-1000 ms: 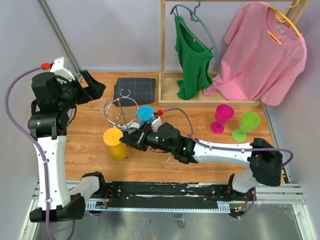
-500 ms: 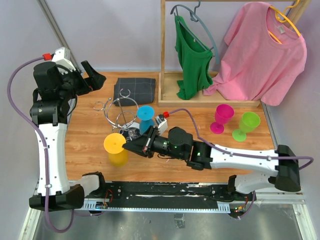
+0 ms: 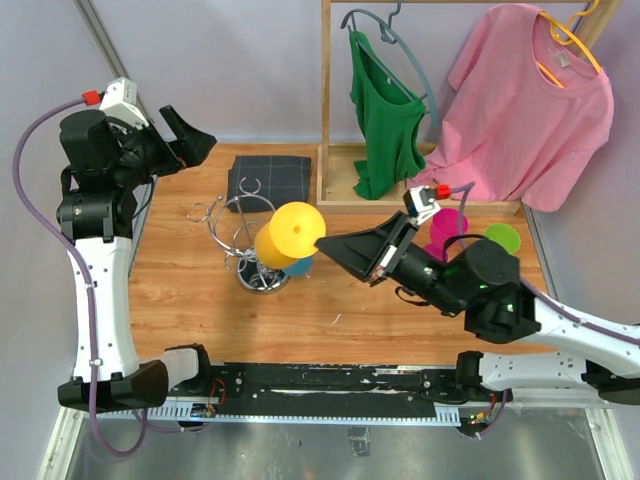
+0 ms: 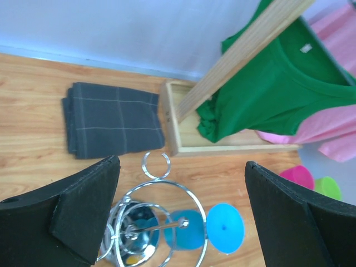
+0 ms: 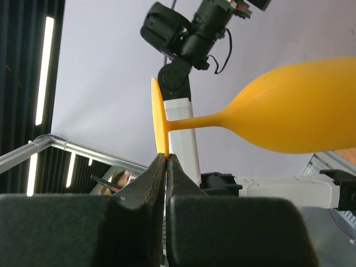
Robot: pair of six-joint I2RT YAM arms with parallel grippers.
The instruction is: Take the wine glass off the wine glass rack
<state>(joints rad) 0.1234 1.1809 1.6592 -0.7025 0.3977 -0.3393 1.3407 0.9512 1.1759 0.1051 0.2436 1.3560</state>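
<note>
The right gripper (image 3: pixel 323 243) sits just right of centre in the top view, its jaws pressed fully together on the thin rim of the foot of the yellow wine glass (image 3: pixel 285 238). The right wrist view shows the same grip from below: the two fingers (image 5: pixel 146 186) meet on the edge of the yellow foot, the stem runs off to the right, and the bowl fills the upper right of that frame, so the glass is held in the air upside down. In the top view its round foot faces the camera and its bowl points down and left, overlapping the right-hand loops of the wine glass rack (image 3: pixel 240 215); whether glass and wire touch there cannot be told. The rack stands on the wooden table (image 3: pixel 180 300) left of centre, its shiny round base just below the yellow bowl. A blue wine glass (image 4: pixel 225 228) hangs upside down from one of its curled arms, peeking out beneath the yellow one in the top view. The left gripper (image 4: pixel 182 164) hangs high at the upper left of the top view, its jaws spread wide with nothing between them, looking down on the rack. A folded grey cloth (image 3: pixel 270 178) lies behind the rack. Further right stands the wooden clothes rack (image 3: pixel 326 100) with a green top (image 3: pixel 385 115) and a pink T-shirt (image 3: pixel 525 110), and a magenta glass (image 3: pixel 447 228) and a green glass (image 3: pixel 500 240) stand just in front of it.
</note>
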